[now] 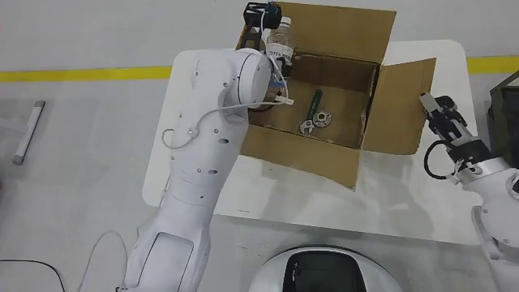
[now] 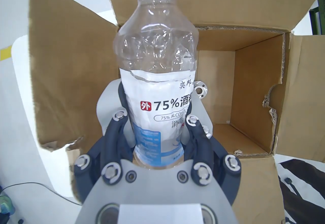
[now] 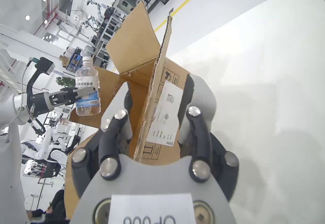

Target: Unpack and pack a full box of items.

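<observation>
Clear plastic bottle (image 1: 280,40), white cap, blue-white label, is hanging upper centre in the top view over the open brown cardboard box (image 1: 300,152), with the left gripper (image 2: 157,110) clamping it. The box is holding a green-handled wrench (image 1: 312,110) and a silver flange (image 1: 323,118). The right gripper (image 3: 158,94) is gaping open beside the flap.

White desk (image 1: 405,203), rounded corners, on a pale floor. A yellow line (image 1: 81,73) runs across the floor behind it. Out left, a grey bar (image 1: 27,132) lies on the floor, well apart from the desk. Dark green crate (image 1: 504,122) at the right edge.
</observation>
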{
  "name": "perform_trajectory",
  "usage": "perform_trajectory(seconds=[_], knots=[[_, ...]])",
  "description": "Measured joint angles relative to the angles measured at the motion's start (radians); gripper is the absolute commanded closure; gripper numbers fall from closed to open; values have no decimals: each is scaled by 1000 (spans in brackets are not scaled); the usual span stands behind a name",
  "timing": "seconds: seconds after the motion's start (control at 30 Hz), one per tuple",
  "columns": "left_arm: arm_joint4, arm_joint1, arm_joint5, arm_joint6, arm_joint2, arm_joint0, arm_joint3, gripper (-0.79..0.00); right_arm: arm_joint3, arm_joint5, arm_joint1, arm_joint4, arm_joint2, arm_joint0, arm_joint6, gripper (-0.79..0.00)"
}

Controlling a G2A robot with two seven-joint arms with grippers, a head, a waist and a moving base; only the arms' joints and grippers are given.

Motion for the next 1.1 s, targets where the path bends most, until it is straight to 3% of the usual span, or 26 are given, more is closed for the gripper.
perform_trajectory(seconds=[0.47,0.7,1.1], knots=[[81,24,-25,8,-95,-25,-21,0,31,-41,14,24,97,24,107,0],[116,28,-38,8,-99,-24,-21,0,54,-131,35,31,206,67,256,0],[114,28,-38,8,-99,-25,-21,0,54,-129,35,27,206,67,255,0]])
